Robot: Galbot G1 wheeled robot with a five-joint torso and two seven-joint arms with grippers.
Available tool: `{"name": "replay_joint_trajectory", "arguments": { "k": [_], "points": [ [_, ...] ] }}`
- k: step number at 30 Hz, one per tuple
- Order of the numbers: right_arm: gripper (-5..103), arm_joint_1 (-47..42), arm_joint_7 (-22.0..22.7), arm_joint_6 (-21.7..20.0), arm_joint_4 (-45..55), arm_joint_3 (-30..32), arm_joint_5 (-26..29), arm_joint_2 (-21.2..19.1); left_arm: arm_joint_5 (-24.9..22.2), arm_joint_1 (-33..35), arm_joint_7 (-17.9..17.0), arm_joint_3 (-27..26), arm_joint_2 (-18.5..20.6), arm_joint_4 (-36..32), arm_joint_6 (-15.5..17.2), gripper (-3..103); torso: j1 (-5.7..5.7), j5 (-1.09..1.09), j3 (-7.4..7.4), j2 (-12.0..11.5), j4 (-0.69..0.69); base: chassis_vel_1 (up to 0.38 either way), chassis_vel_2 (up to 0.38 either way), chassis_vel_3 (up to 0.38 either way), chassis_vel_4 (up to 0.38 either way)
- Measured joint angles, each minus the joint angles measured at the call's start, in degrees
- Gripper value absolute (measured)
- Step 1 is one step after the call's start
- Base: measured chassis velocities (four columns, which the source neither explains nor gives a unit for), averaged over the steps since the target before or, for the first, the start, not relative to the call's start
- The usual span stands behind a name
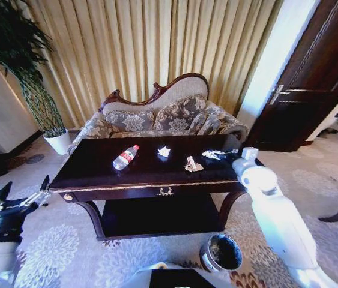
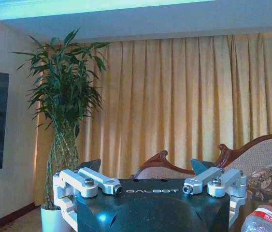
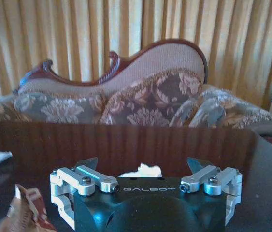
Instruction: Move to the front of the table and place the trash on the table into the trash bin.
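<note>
Lying on its side on the dark glossy tabletop, toward the robot's left: small clear plastic bottle, red cap pointing toward the sofa, red label round the middle. Seen again at the edge of the left wrist view, label and ribbed clear body just beyond the jaws. Near the tabletop's middle, a white crumpled paper scrap; just to its right and nearer the front edge, a tan-and-white crumpled scrap; farther right, a flatter white scrap. Gold trim along the front edge, gold ornament on the drawer, curved legs, lower shelf beneath. On the patterned carpet, front right of the tabletop: round silver-grey trash bin, black liner inside. Left gripper held well above tabletop height, off the tabletop's left front corner, jaws spread and empty. Right gripper raised over the tabletop's right end, jaws released, white scrap showing between them farther off.
</note>
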Motion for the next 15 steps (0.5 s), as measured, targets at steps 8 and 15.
{"name": "replay_joint_trajectory", "arguments": {
  "k": [8,15],
  "points": [
    [100,2.79,0.34,-0.27,-3.9,-2.84,-0.37,0.35,0.22,-0.72,-0.51,0.98,-0.15,-0.96,1.06,100,0.0,-0.01,0.0,0.0,0.0,0.0,0.0,0.0,0.0],
    [100,3.35,0.41,-0.39,-4.99,-4.63,-0.37,1.24,0.63,-1.3,-0.91,1.92,-0.31,-1.01,1.47,100,0.0,-0.01,0.0,0.0,0.0,0.0,0.0,0.0,0.0]
  ]
}}
